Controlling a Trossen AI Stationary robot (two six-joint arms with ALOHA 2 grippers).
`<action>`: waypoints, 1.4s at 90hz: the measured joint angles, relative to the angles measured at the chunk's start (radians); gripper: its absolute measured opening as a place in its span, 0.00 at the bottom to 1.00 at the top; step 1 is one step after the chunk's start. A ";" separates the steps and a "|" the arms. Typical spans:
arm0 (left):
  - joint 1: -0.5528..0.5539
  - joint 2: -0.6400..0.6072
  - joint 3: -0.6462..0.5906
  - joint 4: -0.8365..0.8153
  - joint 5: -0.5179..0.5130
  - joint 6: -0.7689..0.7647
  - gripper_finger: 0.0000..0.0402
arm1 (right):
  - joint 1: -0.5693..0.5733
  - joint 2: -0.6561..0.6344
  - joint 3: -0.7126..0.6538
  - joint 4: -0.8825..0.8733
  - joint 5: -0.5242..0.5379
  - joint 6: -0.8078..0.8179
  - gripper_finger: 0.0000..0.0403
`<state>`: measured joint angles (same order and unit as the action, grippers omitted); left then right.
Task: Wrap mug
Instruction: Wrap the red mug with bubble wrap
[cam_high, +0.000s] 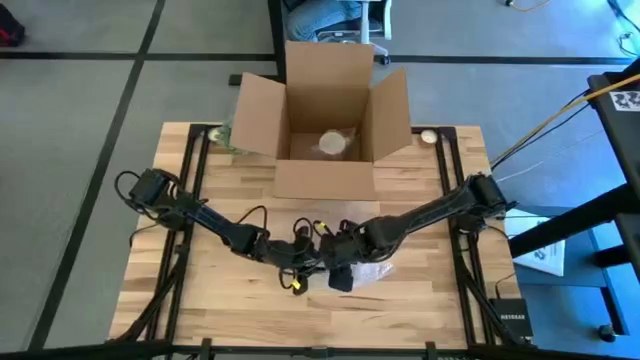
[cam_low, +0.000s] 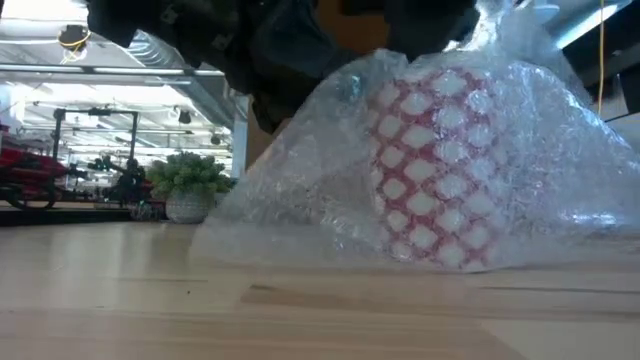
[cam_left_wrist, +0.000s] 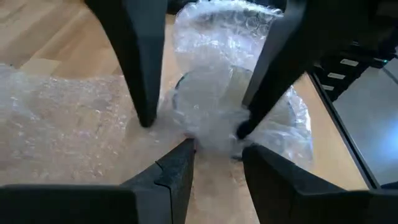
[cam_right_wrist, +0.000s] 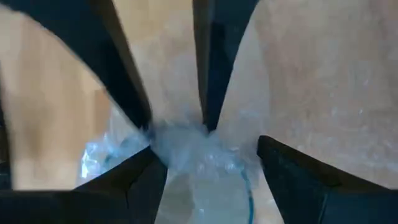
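Both claws meet over the mug (cam_low: 425, 165) near the table's middle: the left gripper (cam_high: 300, 262) and right gripper (cam_high: 340, 268) each stand apart, straddling the bubble wrap (cam_left_wrist: 211, 118) directly below them.

Bubble wrap (cam_low: 300, 190): clear, glossy, dimpled plastic. Table (cam_high: 420, 300): light wood, smooth matt planks. Box (cam_high: 325, 125): matt brown cardboard. Gripper fingers (cam_left_wrist: 140, 68): matt black.
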<state>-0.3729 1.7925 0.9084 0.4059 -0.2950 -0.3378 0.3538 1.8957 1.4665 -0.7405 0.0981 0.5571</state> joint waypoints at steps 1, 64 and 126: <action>0.000 0.000 0.000 -0.001 0.000 0.000 0.30 | 0.000 0.004 -0.004 0.004 0.005 0.004 0.59; 0.000 0.002 -0.002 -0.009 0.003 0.004 0.30 | -0.003 0.064 0.068 -0.104 0.056 -0.018 0.59; 0.058 0.042 0.003 0.002 0.148 0.032 0.30 | 0.282 -0.242 -0.295 -0.290 -0.065 0.330 0.59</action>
<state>-0.3145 1.8344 0.9112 0.4084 -0.1466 -0.3057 0.6357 1.6539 1.1712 -1.0309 0.0331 0.8875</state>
